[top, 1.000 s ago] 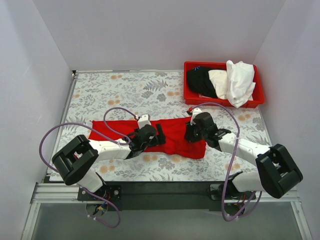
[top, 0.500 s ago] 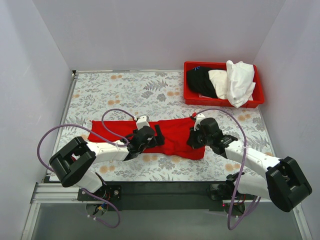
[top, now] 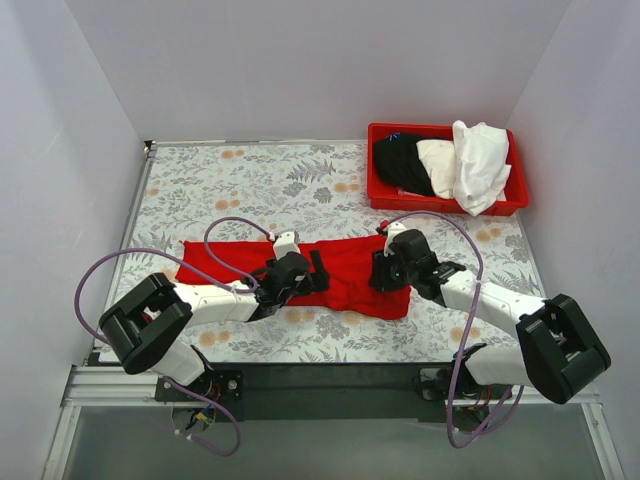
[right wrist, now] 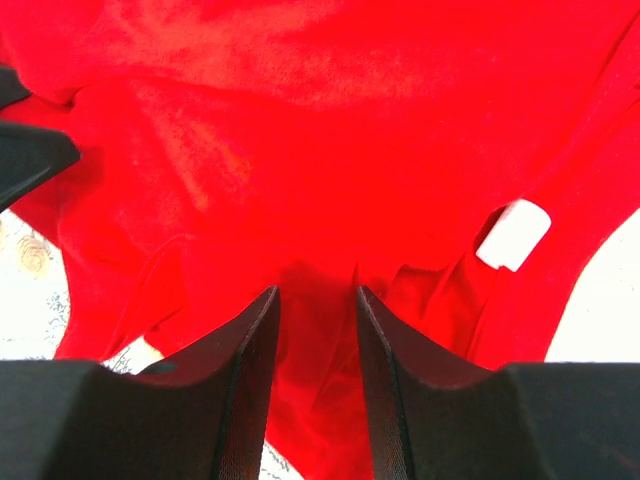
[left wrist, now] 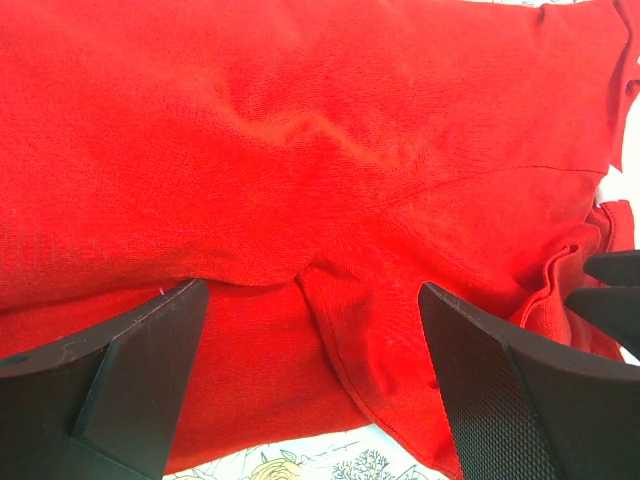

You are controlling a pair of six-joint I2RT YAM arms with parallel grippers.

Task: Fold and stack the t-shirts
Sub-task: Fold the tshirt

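Note:
The bright red t-shirt [top: 345, 262] lies spread in a long band across the near middle of the table. My left gripper [top: 318, 272] is open just above the shirt's middle near its front hem; in the left wrist view [left wrist: 310, 290] its jaws straddle a seam fold of red cloth [left wrist: 300, 150]. My right gripper [top: 382, 272] is at the shirt's right end. In the right wrist view [right wrist: 316, 292] its jaws stand close together with a bunched fold of red cloth [right wrist: 300, 120] between them. The white neck label [right wrist: 512, 234] shows to their right.
A rigid red bin [top: 445, 206] at the back right holds a black shirt [top: 400, 160], a cream shirt [top: 437, 160] and a white shirt [top: 482, 160] draped over its rim. The table has a floral cover [top: 250, 180]. White walls enclose it on three sides.
My right gripper shifted a little right, then back left, staying at the shirt's right end. My left gripper shifted very slightly left over the shirt's middle. The shirt barely moved.

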